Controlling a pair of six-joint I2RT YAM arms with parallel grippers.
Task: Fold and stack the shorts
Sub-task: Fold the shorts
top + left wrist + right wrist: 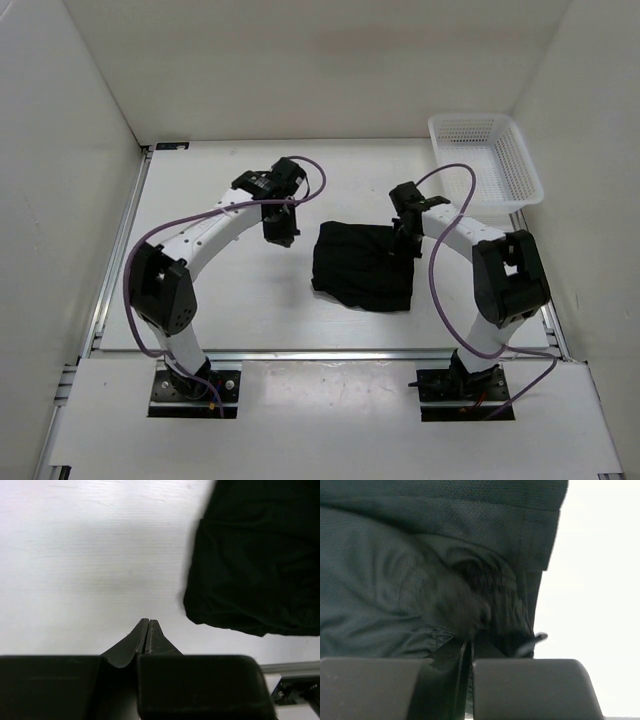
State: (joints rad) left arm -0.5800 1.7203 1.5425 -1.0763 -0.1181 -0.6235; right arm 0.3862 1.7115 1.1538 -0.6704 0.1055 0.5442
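Right gripper [470, 641] is closed on a bunched fold of the shorts [362, 265], its tips hidden in cloth. Left gripper [147, 622] is shut on nothing, beside them. One folded pair and one basket [522, 160] are counted.

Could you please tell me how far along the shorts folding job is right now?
Done: the shorts lie folded into a compact bundle. In hand: the right pincer is closed, apparently pinching cloth at their right edge; the left pincer is shut, empty, over bare table. Left: any final fold and stacking.
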